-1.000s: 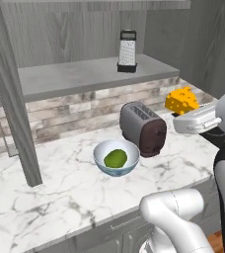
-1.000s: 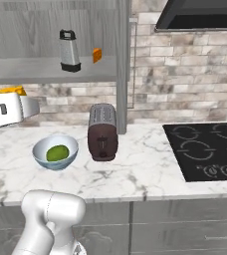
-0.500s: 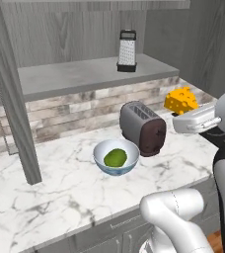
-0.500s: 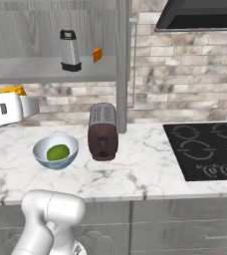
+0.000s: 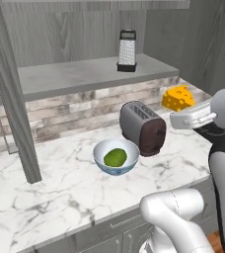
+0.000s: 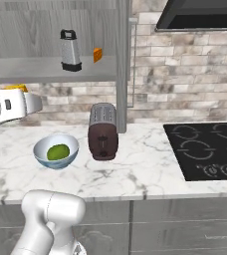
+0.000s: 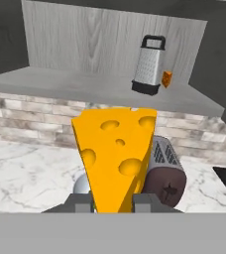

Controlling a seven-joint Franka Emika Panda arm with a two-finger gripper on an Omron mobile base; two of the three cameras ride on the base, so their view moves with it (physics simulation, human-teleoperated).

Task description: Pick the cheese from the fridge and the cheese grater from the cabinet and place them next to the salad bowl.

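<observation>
Gripper (image 7: 113, 201) clamped on the cheese (image 7: 116, 156), held above the bench (image 5: 60, 188) right of the toaster (image 5: 143, 127). Next: set it beside the salad bowl (image 5: 116, 156) (grater (image 5: 127, 50) waits on cabinet shelf (image 5: 80, 76)).

No legible text, label, brand, number or sign is showing on any surface in these views. The small marks on the white robot body at the 4 o'clock edge of the left base view are too blurred to read.
</observation>
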